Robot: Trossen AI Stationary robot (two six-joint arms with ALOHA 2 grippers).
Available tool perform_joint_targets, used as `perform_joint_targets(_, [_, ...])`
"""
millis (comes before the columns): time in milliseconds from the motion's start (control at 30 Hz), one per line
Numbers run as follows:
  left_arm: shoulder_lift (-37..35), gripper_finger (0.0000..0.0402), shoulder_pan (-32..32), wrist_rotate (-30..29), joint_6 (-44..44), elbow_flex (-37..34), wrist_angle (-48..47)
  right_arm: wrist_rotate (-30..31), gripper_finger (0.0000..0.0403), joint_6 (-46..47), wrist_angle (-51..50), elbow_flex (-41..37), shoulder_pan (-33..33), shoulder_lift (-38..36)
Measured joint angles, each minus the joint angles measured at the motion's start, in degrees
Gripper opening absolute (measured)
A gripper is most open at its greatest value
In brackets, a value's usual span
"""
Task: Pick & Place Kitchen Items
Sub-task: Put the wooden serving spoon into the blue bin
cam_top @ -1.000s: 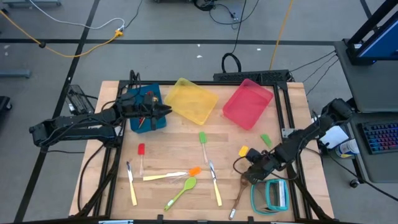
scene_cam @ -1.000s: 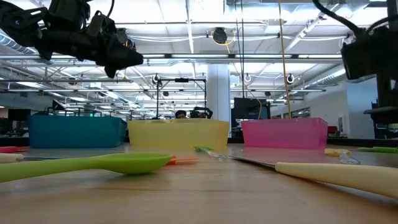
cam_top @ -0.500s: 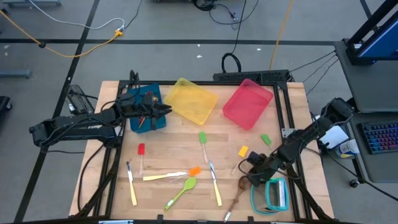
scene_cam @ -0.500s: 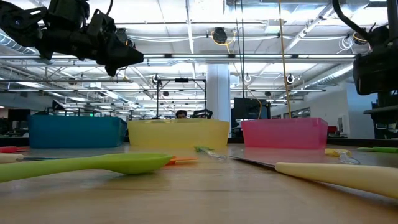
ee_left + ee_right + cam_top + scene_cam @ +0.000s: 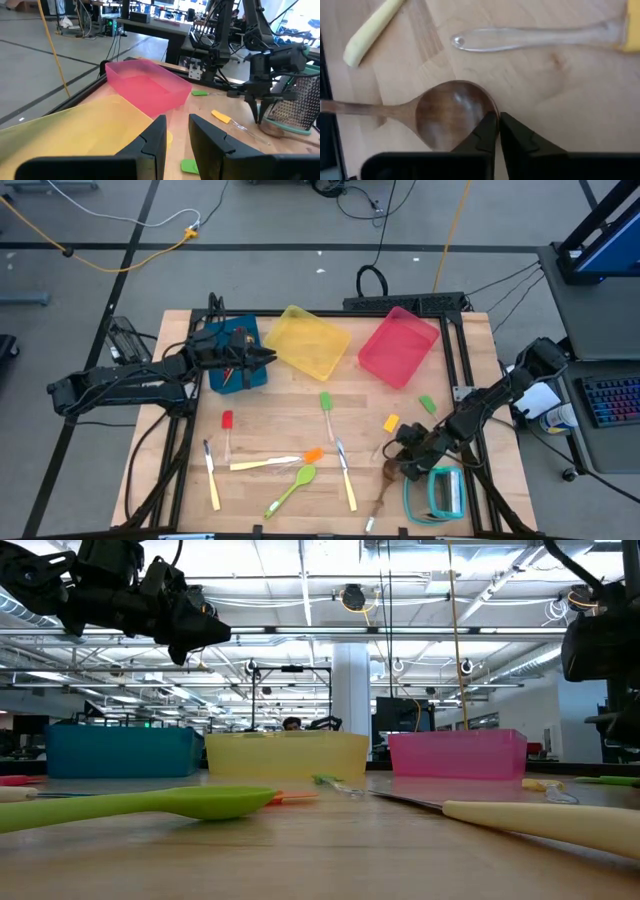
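going for the wooden spoon (image 5: pixel 445 112) at the near right of the table (image 5: pixel 280 395)

right gripper (image 5: pixel 495 131) pinched together right at the bowl's rim, maybe nipping the edge, hard to say. better to lift slow and check for slipping. left gripper (image 5: pixel 174 135), fingers apart, parked over the blue bin (image 5: pixel 222 368), seemingly empty.

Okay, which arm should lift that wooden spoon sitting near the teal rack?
The right. Its gripper is already down at the wooden spoon, shut at the rim of the bowl. The left gripper hovers across the table between the blue bin and the yellow bin.
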Motion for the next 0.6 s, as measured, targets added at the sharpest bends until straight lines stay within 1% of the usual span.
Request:
perform_joint_targets(133, [0.00,0.0086,0.00,0.00,0.05,0.00,-0.02,4.17,0.0013,-2.87,0.23,-0.01,-0.03,0.02])
perform_joint_targets(233, [0.00,0.0086,0.00,0.00,0.07,0.00,0.00,6.40,0.0007,-5.86,1.15,-0.02,-0.11,0.02])
perform_joint_targets(333, [0.00,0.0086,0.00,0.00,0.08,0.00,-0.01,8.50,0.0004,-9.50,2.28,-0.02,-0.52,0.04])
perform_joint_targets(433, [0.00,0.0086,0.00,0.00,0.09,0.00,-0.01,11.98,0.0003,-13.49,3.46,-0.02,-1.54,0.04])
perform_joint_targets(600, [0.00,0.0086,0.00,0.00,0.11,0.00,0.00,14.50,0.0003,-19.67,5.13,-0.02,-3.84,0.04])
